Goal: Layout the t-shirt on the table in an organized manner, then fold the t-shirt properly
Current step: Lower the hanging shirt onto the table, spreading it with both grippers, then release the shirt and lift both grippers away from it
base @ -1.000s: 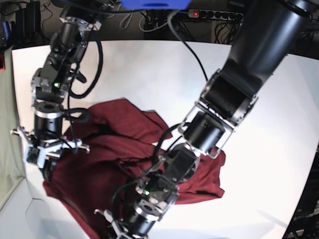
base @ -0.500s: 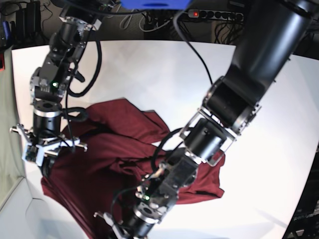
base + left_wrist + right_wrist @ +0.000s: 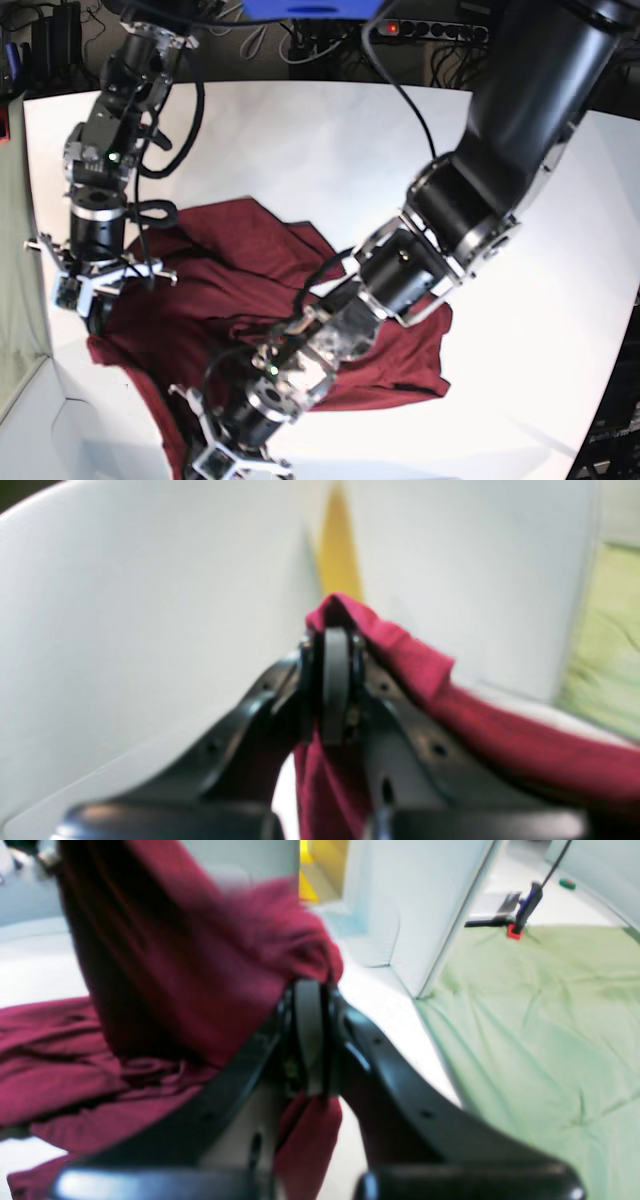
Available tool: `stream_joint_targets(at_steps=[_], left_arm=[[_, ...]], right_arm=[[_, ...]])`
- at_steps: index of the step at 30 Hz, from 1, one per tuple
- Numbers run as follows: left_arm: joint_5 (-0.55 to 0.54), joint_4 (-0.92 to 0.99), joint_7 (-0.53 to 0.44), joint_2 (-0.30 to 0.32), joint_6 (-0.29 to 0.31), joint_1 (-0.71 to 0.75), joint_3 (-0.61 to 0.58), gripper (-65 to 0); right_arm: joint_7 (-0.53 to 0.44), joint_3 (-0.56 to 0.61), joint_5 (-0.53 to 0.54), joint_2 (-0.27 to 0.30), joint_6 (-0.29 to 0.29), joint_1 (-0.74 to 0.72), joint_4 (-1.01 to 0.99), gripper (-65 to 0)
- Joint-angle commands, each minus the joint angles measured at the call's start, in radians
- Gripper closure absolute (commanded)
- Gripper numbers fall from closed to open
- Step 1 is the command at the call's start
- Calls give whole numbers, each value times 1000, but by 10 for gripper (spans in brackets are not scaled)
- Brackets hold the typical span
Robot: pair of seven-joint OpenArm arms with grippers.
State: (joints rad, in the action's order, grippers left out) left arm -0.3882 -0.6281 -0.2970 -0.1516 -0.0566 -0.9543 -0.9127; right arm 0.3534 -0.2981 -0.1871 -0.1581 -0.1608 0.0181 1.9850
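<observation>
The t-shirt [image 3: 270, 300] lies bunched and wrinkled on the white surface [image 3: 330, 150], toward six o'clock in the base view. It looks light, limp and non-slippery, so it should drape and sag wherever unsupported. Both arms have their jaws clenched on fabric: the left gripper [image 3: 334, 645] pinches an edge fold, and the right gripper [image 3: 309, 995] another. Hems or shoulder seams are probably the best holds for spreading.

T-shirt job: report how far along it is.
Done: both arms have a grip; the left gripper and right gripper have jaws shut on the t-shirt. In hand: spreading it. Left: it lies bunched and wrinkled on the table; flattening and every fold remain.
</observation>
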Motion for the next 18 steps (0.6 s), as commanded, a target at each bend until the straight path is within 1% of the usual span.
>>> stream_joint_targets(at_steps=[1,3,7,13,15,18], left_arm=[[-21,0,-31,-5,-10,-41,-13,-6],[-47,24,-32,-5,-10,-39,-36,-6],[-74,55,-32,-5,-10,-21,-36,-6],[-73,61,-32,-5,-10,-18,-35,-15],[-73,60,-32,-5,-10,-18,-35,-54],[-73,58,-32,-5,-12,-18,-35,-148]], right_arm=[[-30,4,4,1,-1,-10,18,0],[-30,4,4,1,-1,3,18,0],[-30,4,4,1,-1,19,17,0],[-30,4,4,1,-1,19,17,0],[-30,4,4,1,-1,19,17,0],[-30,4,4,1,-1,13,15,0]])
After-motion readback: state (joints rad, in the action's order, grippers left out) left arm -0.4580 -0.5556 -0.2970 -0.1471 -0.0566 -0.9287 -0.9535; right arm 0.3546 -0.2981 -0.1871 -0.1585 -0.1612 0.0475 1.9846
